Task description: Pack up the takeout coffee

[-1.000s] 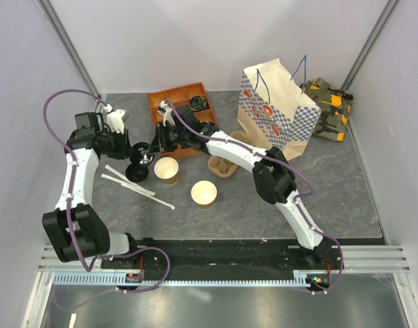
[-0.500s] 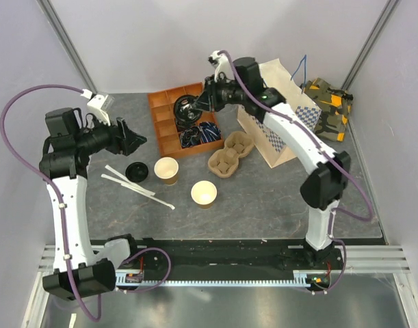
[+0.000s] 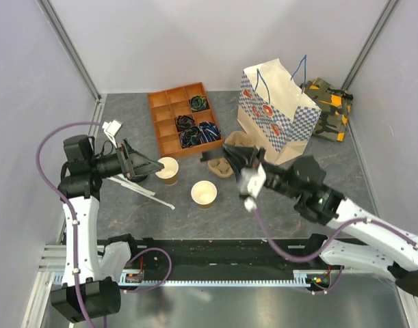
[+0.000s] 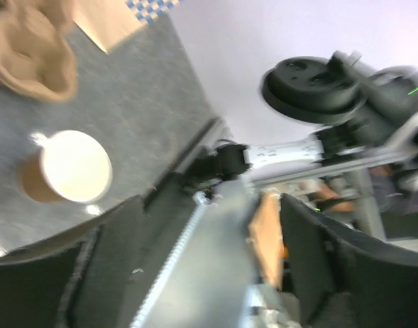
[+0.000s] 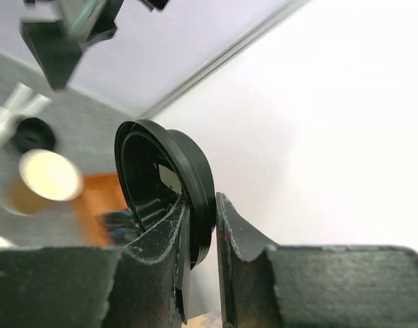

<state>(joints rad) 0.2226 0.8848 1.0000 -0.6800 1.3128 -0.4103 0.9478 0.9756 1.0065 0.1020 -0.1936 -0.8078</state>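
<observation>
A robot test cell in a lab. Plain white panels — framed by aluminium posts — enclose a grey tabletop.

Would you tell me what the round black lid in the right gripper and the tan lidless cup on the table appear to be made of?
The round black lid, pinched at its rim by the right gripper, looks like thin moulded plastic, semi-gloss, with highlights along its edge. The tan lidless cup looks like matte paper, brown outside and cream inside; whether it has a lining cannot be told.
</observation>
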